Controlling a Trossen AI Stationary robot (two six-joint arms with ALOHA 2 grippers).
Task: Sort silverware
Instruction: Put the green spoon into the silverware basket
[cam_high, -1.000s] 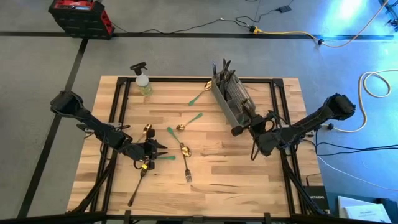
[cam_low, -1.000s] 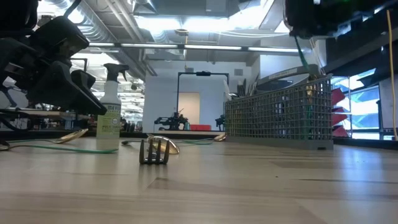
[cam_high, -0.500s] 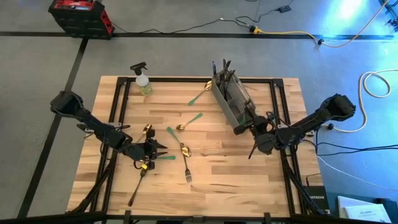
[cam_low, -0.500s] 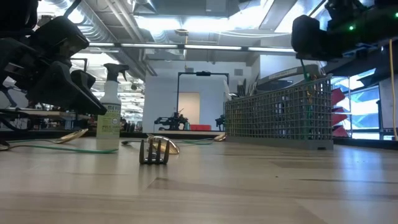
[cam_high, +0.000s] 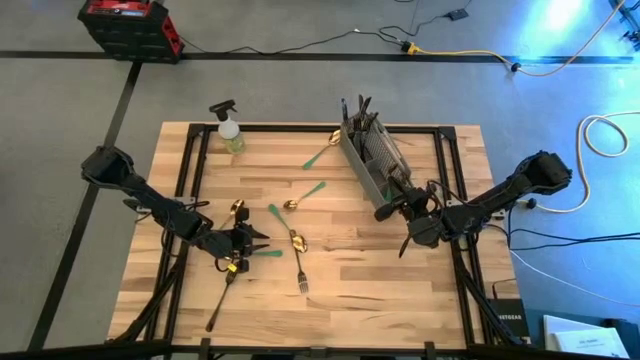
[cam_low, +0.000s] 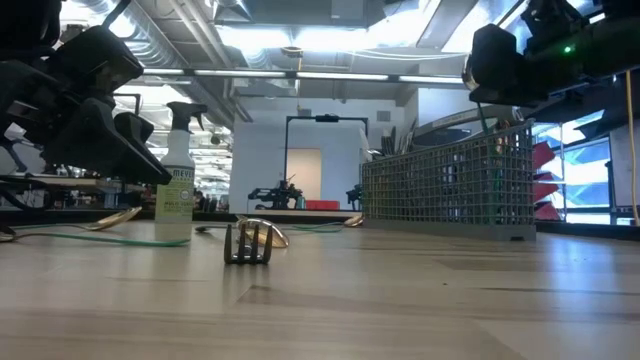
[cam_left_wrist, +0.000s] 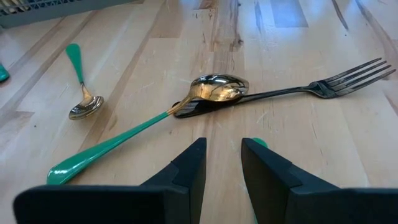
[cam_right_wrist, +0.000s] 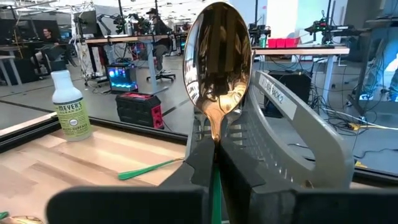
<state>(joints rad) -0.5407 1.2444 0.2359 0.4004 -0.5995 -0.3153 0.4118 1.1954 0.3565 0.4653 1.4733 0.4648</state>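
My right gripper (cam_high: 401, 206) hangs by the near end of the grey mesh caddy (cam_high: 374, 160), shut on a spoon with a gold bowl (cam_right_wrist: 219, 56). My left gripper (cam_left_wrist: 222, 163) sits low over the table left of centre (cam_high: 250, 243), slightly open with nothing between its fingers. Just ahead of it, a green-handled gold spoon (cam_left_wrist: 214, 89) rests its bowl on a dark fork (cam_left_wrist: 323, 85). A small green-handled spoon (cam_left_wrist: 83, 104) lies flat farther off. More silverware lies scattered mid-table (cam_high: 298, 240), and several pieces stand in the caddy's far end (cam_high: 356, 112). My right gripper pinches the spoon at its neck (cam_right_wrist: 215, 142), just below the bowl, between the two fingers. The spoon stands upright across the fingers: the bowl sticks up above them and a green handle (cam_right_wrist: 215, 186) hangs down below them. It is lifted clear of the table.
A spray bottle (cam_high: 231, 133) stands at the table's far left. The caddy's rim (cam_right_wrist: 298, 124) is right beside the held spoon. A dark fork (cam_high: 214, 310) lies near the left front. Bare wood lies at the near right. Cables and a red case are on the floor beyond.
My right gripper has come down with the spoon. It has stayed shut on the spoon.
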